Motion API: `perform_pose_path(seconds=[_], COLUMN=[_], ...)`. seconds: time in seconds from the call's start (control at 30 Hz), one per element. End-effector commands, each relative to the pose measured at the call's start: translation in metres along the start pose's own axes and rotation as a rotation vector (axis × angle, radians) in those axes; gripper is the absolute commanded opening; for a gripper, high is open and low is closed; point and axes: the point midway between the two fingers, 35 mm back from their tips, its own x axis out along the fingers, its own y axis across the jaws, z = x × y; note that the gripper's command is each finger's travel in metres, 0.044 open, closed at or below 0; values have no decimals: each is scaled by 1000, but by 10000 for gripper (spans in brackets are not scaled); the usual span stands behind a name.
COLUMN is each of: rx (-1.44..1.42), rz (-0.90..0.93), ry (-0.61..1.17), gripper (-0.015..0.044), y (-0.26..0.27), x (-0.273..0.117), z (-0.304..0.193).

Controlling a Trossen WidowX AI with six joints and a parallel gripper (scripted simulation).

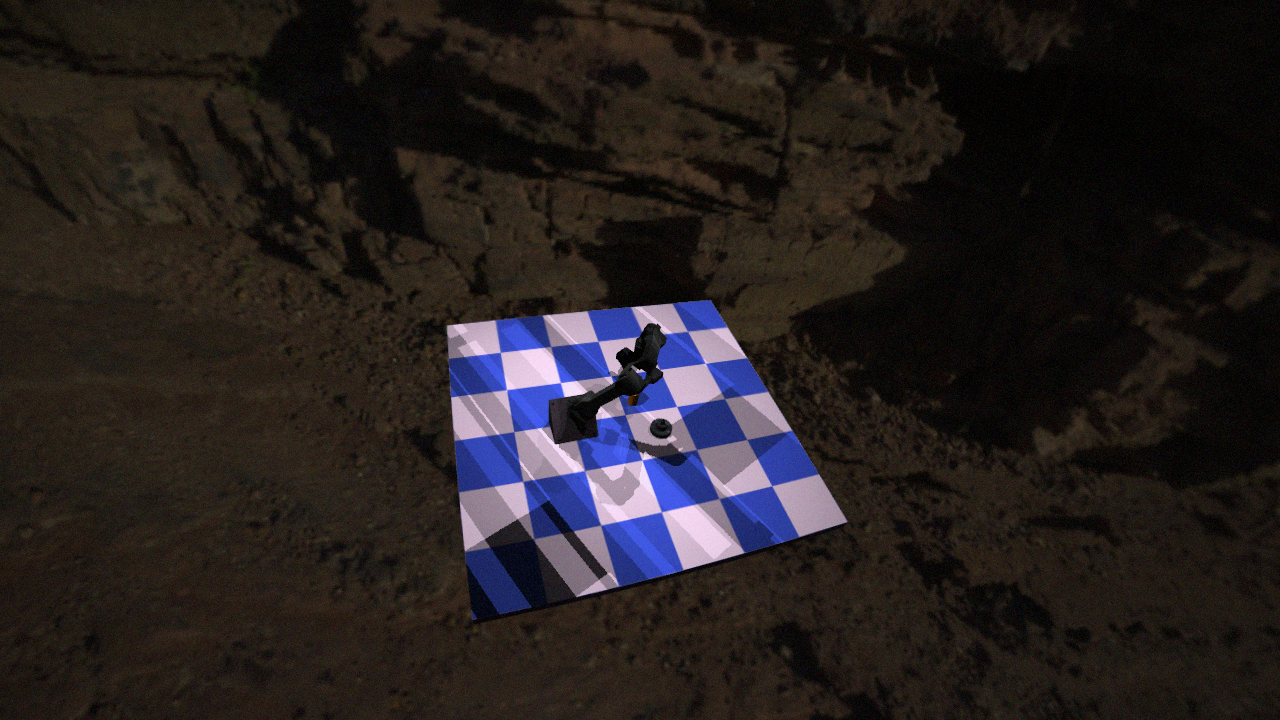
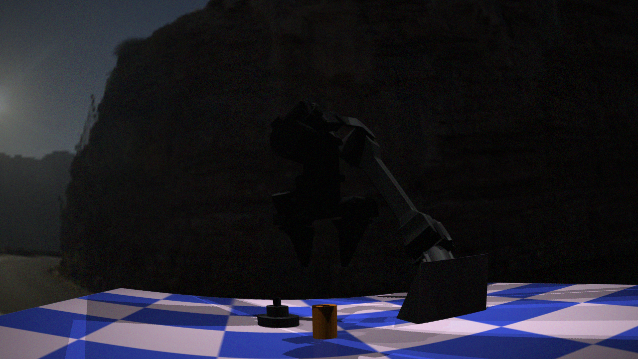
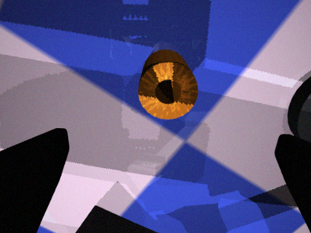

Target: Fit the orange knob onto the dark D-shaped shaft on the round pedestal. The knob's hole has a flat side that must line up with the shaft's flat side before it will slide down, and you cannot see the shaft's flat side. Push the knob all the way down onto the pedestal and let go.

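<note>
The orange knob [image 1: 632, 400] [image 2: 324, 322] [image 3: 146, 103] stands upright on the checkered table. In the wrist view its top shows a dark hole with a straight edge on the left side of its darkest part; shadow makes the flat side hard to tell. The round dark pedestal [image 1: 660, 430] [image 2: 277, 320] stands to the knob's left in the exterior view, with the thin shaft [image 2: 276, 301] upright on top; in the wrist view only part of the pedestal [image 3: 304, 113] shows at the right edge. My gripper [image 2: 325, 264] [image 3: 175, 142] is open and empty, pointing down, above the knob's height.
The checkered table [image 1: 805, 514] [image 2: 151, 339] carries the arm's dark wedge-shaped base [image 1: 565, 429] [image 2: 450, 290], right of the knob in the exterior view. Broken shadows lie across the table. Dark rock surrounds it.
</note>
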Motion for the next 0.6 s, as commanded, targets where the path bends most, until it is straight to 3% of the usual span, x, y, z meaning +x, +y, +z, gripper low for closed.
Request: perform_pose_path(seconds=[0.0, 0.47, 0.57], rx=[544, 561, 573], rz=[-8, -9, -9], ry=[4, 4, 3], gripper=[440, 440, 440], y=[0, 0, 0], x=[1, 1, 19], z=[0, 0, 1])
